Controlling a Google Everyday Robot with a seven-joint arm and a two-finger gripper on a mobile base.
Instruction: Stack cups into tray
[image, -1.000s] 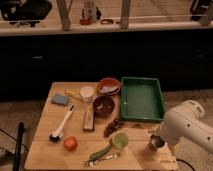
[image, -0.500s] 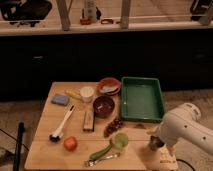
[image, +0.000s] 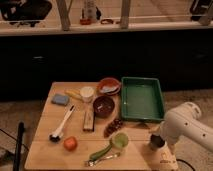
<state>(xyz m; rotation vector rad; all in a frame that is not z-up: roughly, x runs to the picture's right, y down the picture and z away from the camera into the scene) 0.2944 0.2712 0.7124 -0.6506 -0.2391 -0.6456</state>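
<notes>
Though down at dark cup (image: 157, 144) by tabletop's (image: 46, 136) right edge, below tray (image: 142, 100), pincer's (image: 159, 138) still open.

Table (image: 42, 150) bearing: red bowl (image: 104, 105); orange bowl (image: 109, 86) behind it; sponge (image: 60, 99); block (image: 88, 120); grapes (image: 113, 126); tomato (image: 70, 143); ladle (image: 62, 126).
</notes>
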